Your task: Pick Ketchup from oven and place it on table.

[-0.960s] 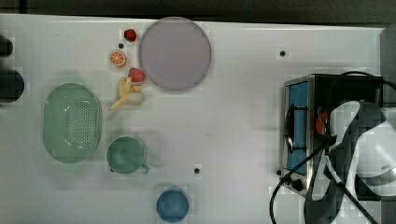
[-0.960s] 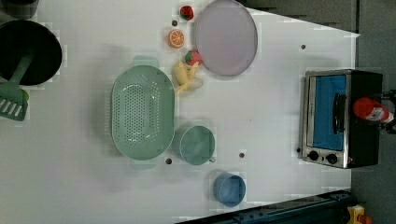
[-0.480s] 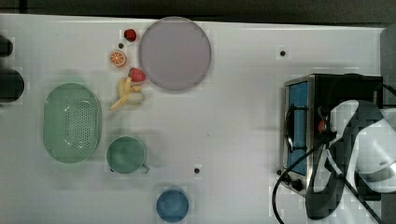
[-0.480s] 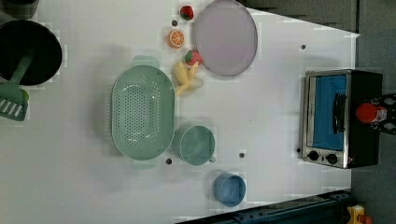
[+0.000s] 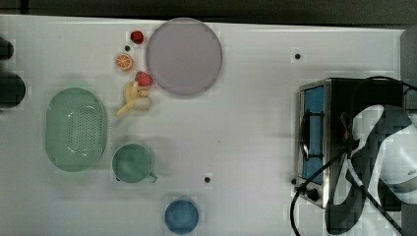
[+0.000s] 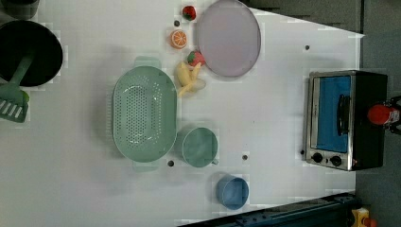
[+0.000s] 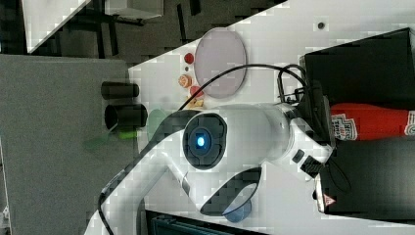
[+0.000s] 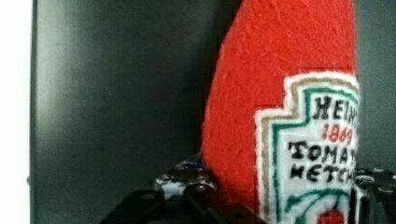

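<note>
In the top view, the oven (image 5: 344,142) stands at the desk's (image 5: 246,123) edge on the top view's right, its blue glass door facing the middle of the desk, with the white arm and its black cables lying over the oven's roof. A lilac plate (image 5: 183,55) lies near the far edge, with strawberries, an orange slice and a banana (image 5: 132,98) just beside it, and a green colander (image 5: 75,129), a green mug (image 5: 133,163) and a blue cup (image 5: 181,215) toward the top view's left and lower edge. In the left view, the ketchup (image 6: 382,114) shows as a red bottle on top of the oven (image 6: 345,120), at the oven's back edge on the left view's right. In the right view, the ketchup (image 7: 372,122) lies along the black roof of the oven (image 7: 362,63), its labelled base against the tool (image 7: 327,120) at the arm's end. In the wrist view, the ketchup (image 8: 285,116) sits between the tool's dark fingers (image 8: 196,179), which stand on either side of its label; whether they press on it I cannot tell.
</note>
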